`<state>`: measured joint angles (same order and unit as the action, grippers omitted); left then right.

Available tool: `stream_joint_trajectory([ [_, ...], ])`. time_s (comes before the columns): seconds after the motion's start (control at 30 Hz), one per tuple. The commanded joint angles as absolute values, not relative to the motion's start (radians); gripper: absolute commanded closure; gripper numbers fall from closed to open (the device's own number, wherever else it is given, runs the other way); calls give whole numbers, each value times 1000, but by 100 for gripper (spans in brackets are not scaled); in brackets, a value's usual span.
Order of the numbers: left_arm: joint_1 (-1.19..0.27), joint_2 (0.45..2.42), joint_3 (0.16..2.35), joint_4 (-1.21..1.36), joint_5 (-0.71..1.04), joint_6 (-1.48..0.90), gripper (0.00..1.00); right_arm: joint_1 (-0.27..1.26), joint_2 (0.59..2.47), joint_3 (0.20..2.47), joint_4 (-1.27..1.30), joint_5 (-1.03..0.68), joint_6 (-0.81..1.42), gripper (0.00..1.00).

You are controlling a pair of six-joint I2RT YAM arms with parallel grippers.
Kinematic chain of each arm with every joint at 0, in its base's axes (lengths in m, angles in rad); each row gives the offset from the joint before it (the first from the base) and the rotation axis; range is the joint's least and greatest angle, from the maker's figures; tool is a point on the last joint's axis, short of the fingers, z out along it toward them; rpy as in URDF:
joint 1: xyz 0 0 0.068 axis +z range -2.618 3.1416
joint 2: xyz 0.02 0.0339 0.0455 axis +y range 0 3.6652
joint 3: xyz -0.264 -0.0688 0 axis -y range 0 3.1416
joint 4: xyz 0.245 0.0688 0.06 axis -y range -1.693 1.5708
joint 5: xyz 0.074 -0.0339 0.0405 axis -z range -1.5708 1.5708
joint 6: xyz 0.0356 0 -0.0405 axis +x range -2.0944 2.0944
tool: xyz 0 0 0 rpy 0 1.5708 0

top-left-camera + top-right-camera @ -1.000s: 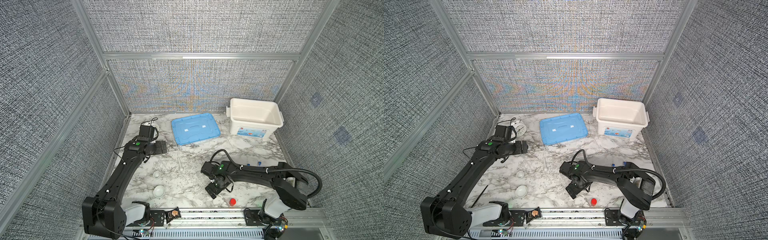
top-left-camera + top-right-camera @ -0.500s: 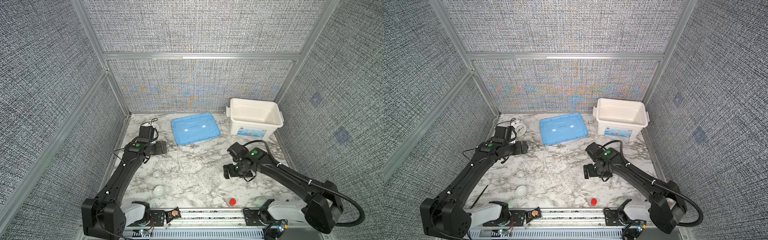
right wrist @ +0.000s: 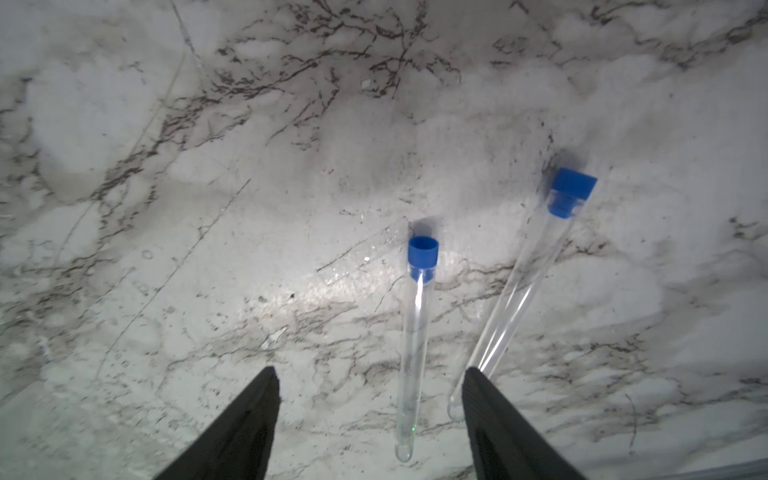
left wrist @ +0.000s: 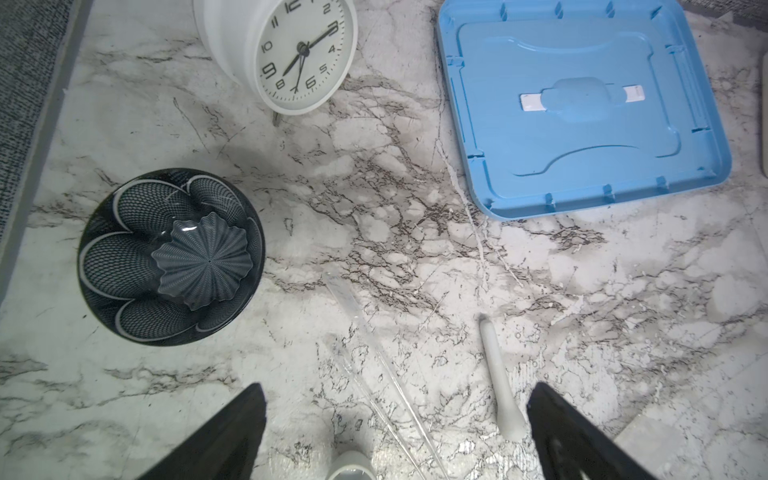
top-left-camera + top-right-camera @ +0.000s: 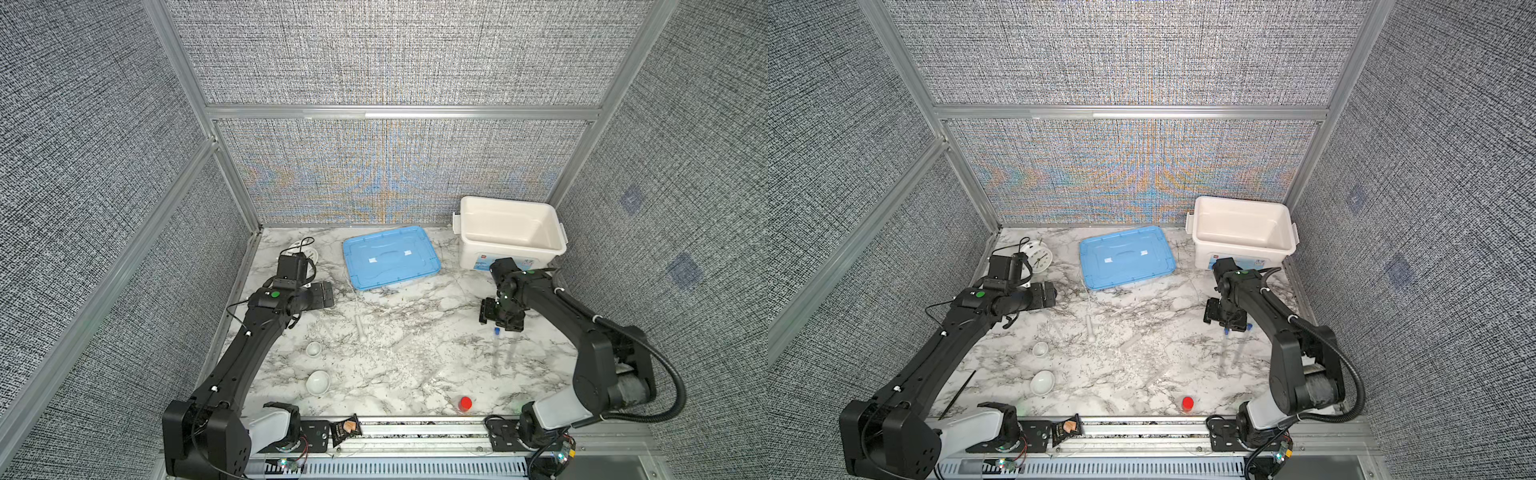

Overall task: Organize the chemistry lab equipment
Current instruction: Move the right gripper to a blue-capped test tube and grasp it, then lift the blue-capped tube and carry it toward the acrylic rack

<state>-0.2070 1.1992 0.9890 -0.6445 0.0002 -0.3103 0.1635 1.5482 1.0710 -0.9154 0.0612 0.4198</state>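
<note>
Progress: 0 of 5 lab items look stowed. The white bin (image 5: 509, 201) appears empty, and its blue lid (image 5: 390, 257) lies off it on the marble.
Left to do: by my reading, 2 tubes, 1 pestle and 2 dishes need to go into the bin, perhaps with the lid fitted afterwards.
Step in hand: probably a pick of a tube by the right gripper (image 3: 370, 374).
Right fingers (image 3: 245, 428): partly spread, with a clear gap between them; they pinch nothing.
Tube 1 (image 3: 417, 332): lies flat on the marble between the 2 right fingers, nearer 1 of them. It appears to touch neither, and its blue cap points away from them.
Tube 2 (image 3: 523, 291): lies outside the gap, its rounded end just beside 1 fingertip; I cannot tell whether they touch.
Left gripper (image 4: 395, 390): hovers over the marble, holding nothing.
Left fingers (image 4: 232, 436): spread wide.
Pestle (image 4: 498, 382): lies on the marble below the left fingers, just inside 1 of them.
Dishes: the smaller dish (image 5: 313, 349) and the larger dish (image 5: 318, 381) sit near each other on the marble, apart from the left fingers and well apart from the right ones.
Not lab gear: the clock (image 4: 291, 54) and the snack packet (image 5: 345, 432) should stay out.
</note>
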Motion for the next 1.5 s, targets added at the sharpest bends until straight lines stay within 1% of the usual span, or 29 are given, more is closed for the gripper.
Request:
stream_joint_trajectory([
  [0.0,-207,1187,986,-634,1,-298,1,136,1569,1060,-899,91,383,27],
  [0.1,-207,1166,969,-610,18,-294,1,87,1616,1059,-874,83,361,32],
  [0.2,-207,1157,961,-595,30,-299,1,54,1636,1047,-833,19,350,40],
  [0.27,-207,1158,952,-589,35,-307,1,54,1642,1040,-818,-13,353,43],
  [0.5,-207,1163,963,-580,63,-310,1,52,1677,1015,-803,25,347,44],
  [0.63,-207,1140,950,-571,68,-298,1,51,1715,1027,-785,14,328,48],
  [0.8,-207,1117,953,-570,25,-283,1,51,1729,1012,-751,0,323,51],
  [0.97,-208,1116,960,-572,33,-278,1,53,1735,1018,-756,12,311,61],
  [1.07,-207,1113,953,-572,23,-282,1,53,1735,1019,-770,2,304,65],
  [1.1,-207,1112,953,-573,23,-280,1,54,1736,1017,-774,0,300,70],
  [1.13,-207,1112,955,-576,25,-279,1,55,1736,1014,-775,0,297,72],
  [1.23,-207,1109,960,-576,29,-277,1,54,1732,1010,-774,2,292,73],
  [1.3,-207,1110,951,-566,26,-282,1,55,1722,1003,-767,-10,294,77],
  [1.47,-207,1155,972,-579,59,-285,1,66,1703,1002,-774,-20,295,77],
])
